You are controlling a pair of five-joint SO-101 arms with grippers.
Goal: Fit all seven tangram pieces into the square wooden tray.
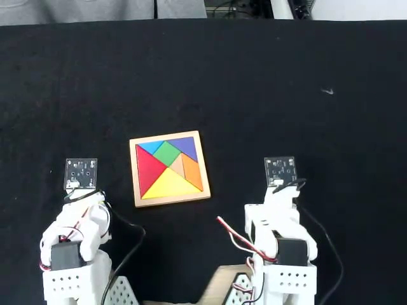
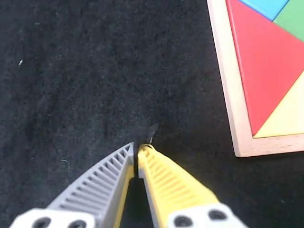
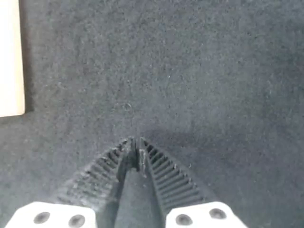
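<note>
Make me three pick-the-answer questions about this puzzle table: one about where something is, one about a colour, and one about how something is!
1. Where does the wooden tray lie?
A. between the two arms
B. at the table's far edge
C. on the floor
2. What colour is the big triangle at the tray's edge nearest the arms?
A. green
B. yellow
C. purple
3. How is the left end effector?
A. open wide
B. shut on a piece
C. shut and empty
Answers: 1 A, the high view shows it between the left arm and right arm; 2 B, the yellow triangle lies there; 3 C, its jaws meet over bare black cloth.
</note>
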